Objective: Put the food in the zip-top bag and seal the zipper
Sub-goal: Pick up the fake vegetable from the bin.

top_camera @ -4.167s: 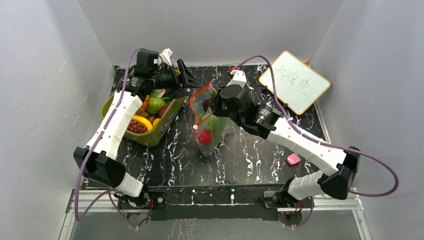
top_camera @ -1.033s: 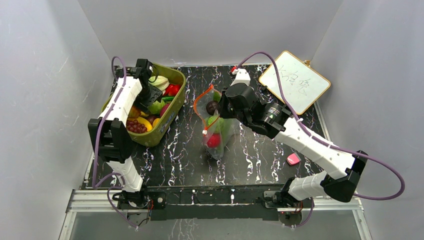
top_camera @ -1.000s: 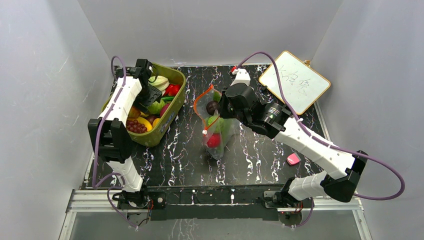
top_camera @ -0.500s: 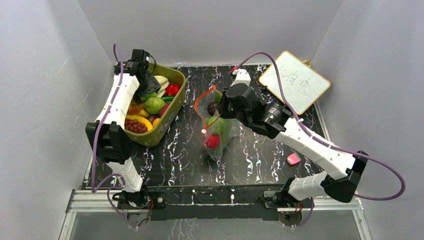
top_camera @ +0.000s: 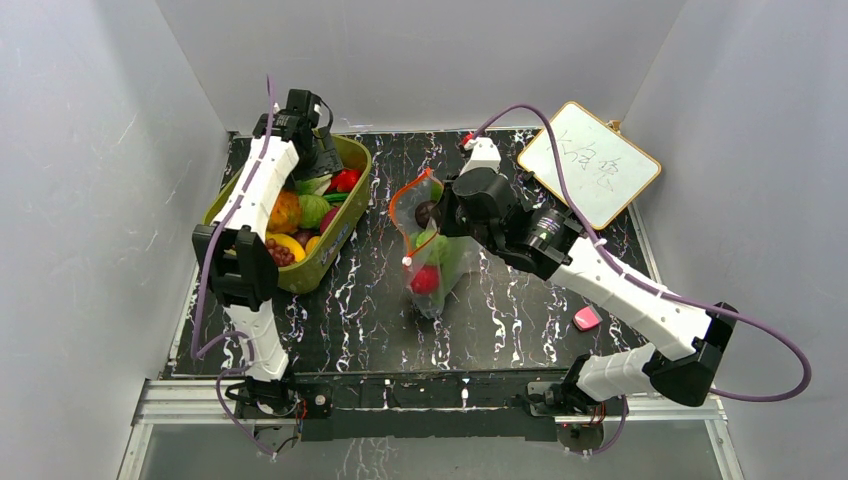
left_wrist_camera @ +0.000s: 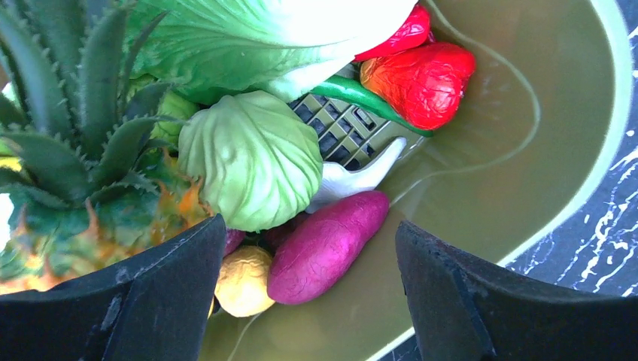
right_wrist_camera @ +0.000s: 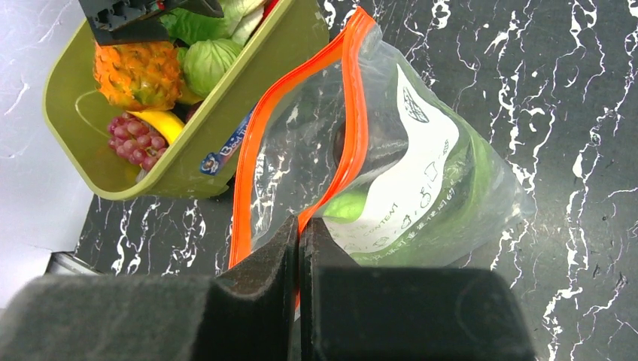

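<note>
The zip-top bag (top_camera: 432, 255) lies on the black marbled table with its mouth held up. Green and red food shows through the bag's clear plastic (right_wrist_camera: 421, 173). My right gripper (right_wrist_camera: 299, 226) is shut on the orange zipper (right_wrist_camera: 353, 113) at the near lip. A white slider tab (top_camera: 408, 262) hangs at the zipper's end. My left gripper (left_wrist_camera: 308, 248) stands open over the far end of the olive tub (left_wrist_camera: 527, 150). Below it lie a purple sweet potato (left_wrist_camera: 327, 244), a pale green cabbage (left_wrist_camera: 252, 169), a yellow piece (left_wrist_camera: 241, 282) and a red pepper (left_wrist_camera: 421, 75).
The olive tub (top_camera: 335, 235) sits at the left beside the bag, also holding a pineapple (right_wrist_camera: 135, 71) and grapes (right_wrist_camera: 135, 139). A white wood-framed board (top_camera: 588, 163) lies at the back right. A small pink object (top_camera: 587, 319) rests at the right front. Grey walls stand close on three sides.
My left gripper has moved toward the tub's far end and its jaws have spread wider. The right gripper and the bag have stayed put.
</note>
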